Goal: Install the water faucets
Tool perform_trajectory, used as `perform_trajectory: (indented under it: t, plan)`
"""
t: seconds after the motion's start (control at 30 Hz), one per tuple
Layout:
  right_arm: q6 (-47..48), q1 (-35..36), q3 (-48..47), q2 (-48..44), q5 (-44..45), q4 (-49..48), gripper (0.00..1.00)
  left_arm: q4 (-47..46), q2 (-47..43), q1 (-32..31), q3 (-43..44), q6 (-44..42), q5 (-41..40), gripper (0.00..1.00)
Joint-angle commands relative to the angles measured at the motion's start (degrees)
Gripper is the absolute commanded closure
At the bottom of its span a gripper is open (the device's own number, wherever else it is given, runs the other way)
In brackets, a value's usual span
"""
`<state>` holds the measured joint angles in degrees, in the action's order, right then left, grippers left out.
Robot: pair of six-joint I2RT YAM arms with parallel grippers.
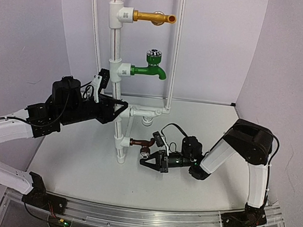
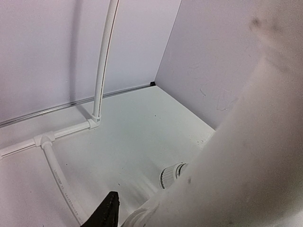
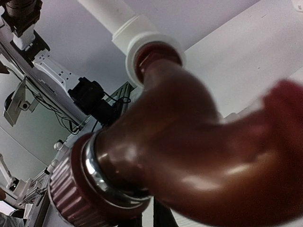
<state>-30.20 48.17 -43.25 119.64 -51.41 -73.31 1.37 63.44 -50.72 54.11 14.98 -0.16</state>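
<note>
Looming close, brown tap [image 3: 180,156] hides right fingers [image 1: 149,164], grip unclear; left fingers [image 2: 108,213] pinch pipe [image 1: 115,43].

Upright pipe [image 1: 115,43] stands on the table [image 1: 208,122], with top faucet [image 1: 154,17], middle faucet [image 1: 150,70] and lowest faucet [image 1: 140,142] stacked on its right side. Left gripper [image 1: 120,109] meets the pipe from the left. Right gripper [image 1: 147,158] lies just right of the lowest faucet.
</note>
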Motion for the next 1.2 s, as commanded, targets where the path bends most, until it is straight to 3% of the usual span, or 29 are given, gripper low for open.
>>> perform_trajectory:
  t: [0.0,0.2,0.47,1.17]
  plan:
    - [-1.0,0.7,0.5,-0.6,0.3,-21.7,0.92,-2.4,-0.8,0.4,1.5,-0.7,-3.0,1.00]
    - [1.0,1.1,1.8,-6.1,2.3,-21.1,0.92,-2.5,-0.9,0.5,1.3,-0.7,-3.2,1.00]
    - [8.8,1.1,0.6,-11.5,4.3,-13.4,0.92,-2.8,0.4,0.4,2.0,-0.9,-2.6,1.00]
    - [14.8,-1.3,-4.6,-12.8,12.1,-0.3,0.92,-2.3,0.5,0.5,2.2,-1.2,-2.6,1.00]
